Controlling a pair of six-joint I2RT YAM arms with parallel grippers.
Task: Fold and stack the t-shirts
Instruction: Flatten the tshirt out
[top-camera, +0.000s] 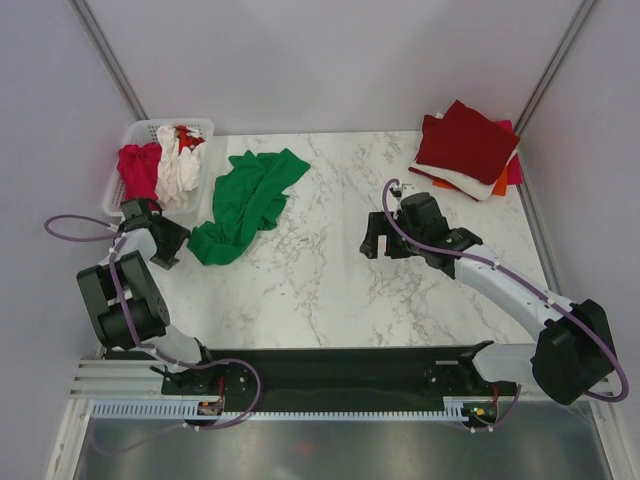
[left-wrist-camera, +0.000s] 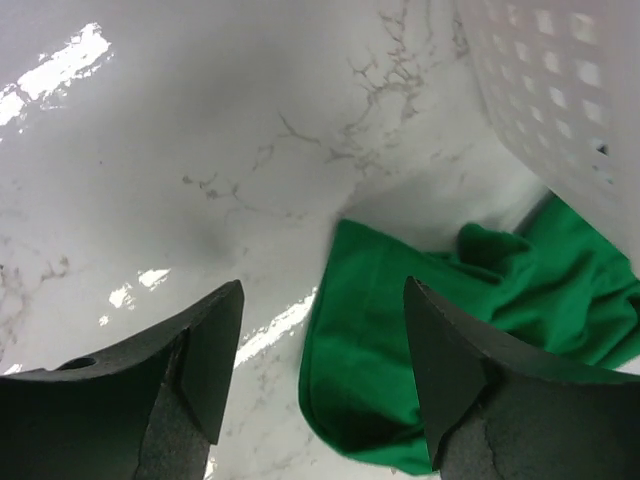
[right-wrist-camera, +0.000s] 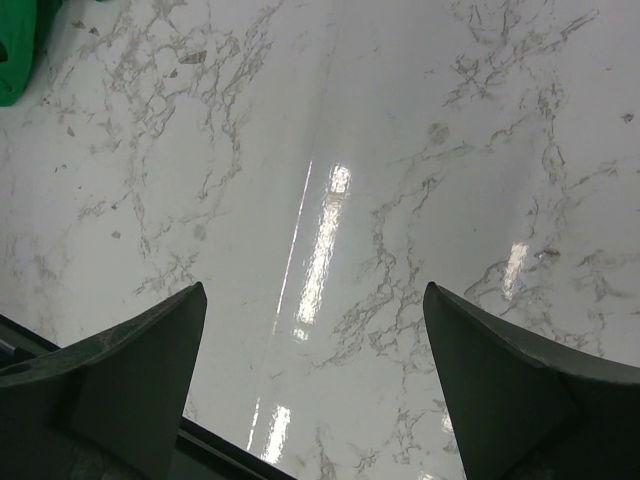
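Note:
A bright green t-shirt (top-camera: 245, 202) lies crumpled on the marble table, left of centre. Its near corner shows in the left wrist view (left-wrist-camera: 400, 330). My left gripper (top-camera: 172, 240) is open and empty just left of that corner; in its own view (left-wrist-camera: 322, 370) the cloth edge lies between the fingers, below them. My right gripper (top-camera: 378, 238) is open and empty over bare table right of centre (right-wrist-camera: 315, 390). A stack of folded t-shirts (top-camera: 468, 148), dark red on top over white, orange and magenta, sits at the back right. Red and white shirts (top-camera: 162, 165) fill the basket.
The white slatted basket (top-camera: 202, 128) stands at the back left, next to the left gripper; its wall shows in the left wrist view (left-wrist-camera: 560, 90). A black rail (top-camera: 330, 375) runs along the near table edge. Grey walls close the back and sides.

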